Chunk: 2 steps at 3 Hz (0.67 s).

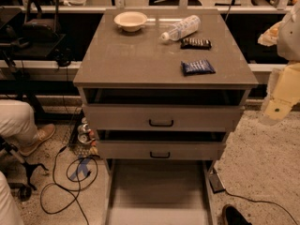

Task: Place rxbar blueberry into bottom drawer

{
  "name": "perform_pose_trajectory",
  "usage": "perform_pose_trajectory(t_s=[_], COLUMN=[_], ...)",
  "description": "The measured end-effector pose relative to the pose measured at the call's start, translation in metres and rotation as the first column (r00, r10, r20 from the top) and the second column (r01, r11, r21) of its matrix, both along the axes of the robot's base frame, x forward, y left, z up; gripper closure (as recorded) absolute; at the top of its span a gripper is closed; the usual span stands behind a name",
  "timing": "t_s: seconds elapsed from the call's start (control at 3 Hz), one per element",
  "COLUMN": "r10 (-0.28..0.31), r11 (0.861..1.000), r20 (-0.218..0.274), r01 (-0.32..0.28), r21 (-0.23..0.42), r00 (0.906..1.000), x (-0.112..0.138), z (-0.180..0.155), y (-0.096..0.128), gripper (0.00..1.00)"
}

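I see rxbar blueberry (198,67) lying flat on the cabinet top (131,55), right side, just in front of a darker bar (196,43). Bottom drawer (158,186) is pulled out. Gripper (280,108) hangs at the far right, apart from the bar; it's fully open.

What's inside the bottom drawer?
In the bottom drawer, the visible floor holds nothing; its back is hidden under the upper drawers. The rxbar blueberry lies on the cabinet top; the gripper hangs at the right edge.
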State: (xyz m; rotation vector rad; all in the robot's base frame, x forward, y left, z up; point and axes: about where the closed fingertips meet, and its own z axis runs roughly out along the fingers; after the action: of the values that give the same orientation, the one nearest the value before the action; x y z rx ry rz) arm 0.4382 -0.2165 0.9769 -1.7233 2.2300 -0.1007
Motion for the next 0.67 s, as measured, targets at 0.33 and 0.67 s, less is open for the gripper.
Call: perform_pose_trajectory(t_s=[0.33, 0.67], r10=[0.000, 0.001], r11=[1.000, 1.000], r20=[0.000, 0.025], r01=[0.000, -0.001], r21=[0.000, 0.018], r00=[1.0000, 0.9997], x=[0.000, 0.014], z=[0.000, -0.003], y=[0.000, 0.000], gripper=[0.00, 0.00])
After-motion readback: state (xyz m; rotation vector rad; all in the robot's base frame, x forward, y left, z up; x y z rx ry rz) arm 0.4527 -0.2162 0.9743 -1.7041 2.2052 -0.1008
